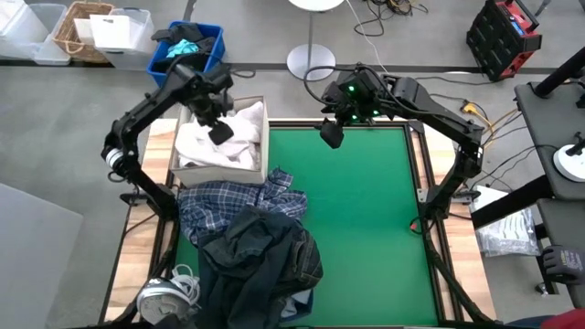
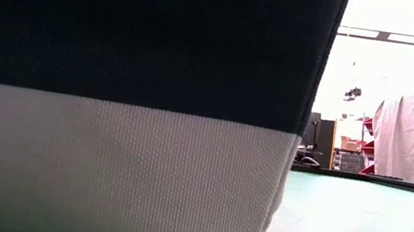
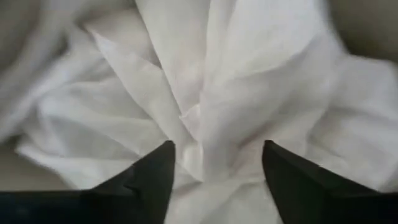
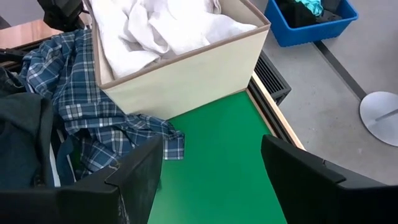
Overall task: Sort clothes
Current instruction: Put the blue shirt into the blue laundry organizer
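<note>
Directly beneath spread-open left claw [image 3: 214,165]: white shirts [image 3: 205,93], crumpled in box [image 1: 259,137].

Soft creased white cloth [image 3: 205,93] — plaid shirt [image 4: 81,106] woven — matt green tabletop [image 1: 366,210].

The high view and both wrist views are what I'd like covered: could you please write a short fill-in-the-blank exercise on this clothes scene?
1. The left gripper hangs open over the ____ shirts in the beige box.
2. The plaid shirt lies on the table beside the ____.
3. The right gripper is open above the ____ mat.
4. A dark garment lies partly on top of the ____ shirt.

Missing words: white; box; green; plaid
</note>
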`<state>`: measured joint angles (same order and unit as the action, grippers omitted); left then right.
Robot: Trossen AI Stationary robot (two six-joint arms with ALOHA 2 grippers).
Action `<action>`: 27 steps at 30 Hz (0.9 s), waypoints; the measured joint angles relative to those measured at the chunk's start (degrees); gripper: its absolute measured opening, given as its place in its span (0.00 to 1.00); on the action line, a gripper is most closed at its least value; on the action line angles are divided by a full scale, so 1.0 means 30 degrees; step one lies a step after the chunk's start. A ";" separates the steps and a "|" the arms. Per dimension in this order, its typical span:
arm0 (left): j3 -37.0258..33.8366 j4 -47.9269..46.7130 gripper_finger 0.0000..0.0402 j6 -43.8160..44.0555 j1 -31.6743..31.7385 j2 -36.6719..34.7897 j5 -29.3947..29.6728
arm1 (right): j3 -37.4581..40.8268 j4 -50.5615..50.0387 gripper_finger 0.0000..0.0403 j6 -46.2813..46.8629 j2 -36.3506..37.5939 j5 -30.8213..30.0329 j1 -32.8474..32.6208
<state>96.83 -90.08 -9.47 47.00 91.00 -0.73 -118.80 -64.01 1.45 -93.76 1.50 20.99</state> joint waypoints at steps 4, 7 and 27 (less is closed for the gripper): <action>0.2011 0.0009 0.65 0.0201 -0.0227 -0.0115 -0.0019 | 0.0000 -0.0005 0.66 -0.0015 0.0000 0.0000 0.0000; 0.3521 0.0029 0.68 0.0695 -0.0632 -0.0465 -0.0881 | 0.0000 -0.0007 0.66 -0.0033 -0.0007 0.0000 0.0000; 0.1075 0.0010 0.66 2.2561 -1.7994 -0.7255 0.2969 | 0.0000 0.0107 0.67 -0.0472 -0.0022 0.0146 0.0000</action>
<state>100.05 -90.05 58.22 -6.98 69.24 8.18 -118.80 -63.69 0.04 -93.82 1.93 20.99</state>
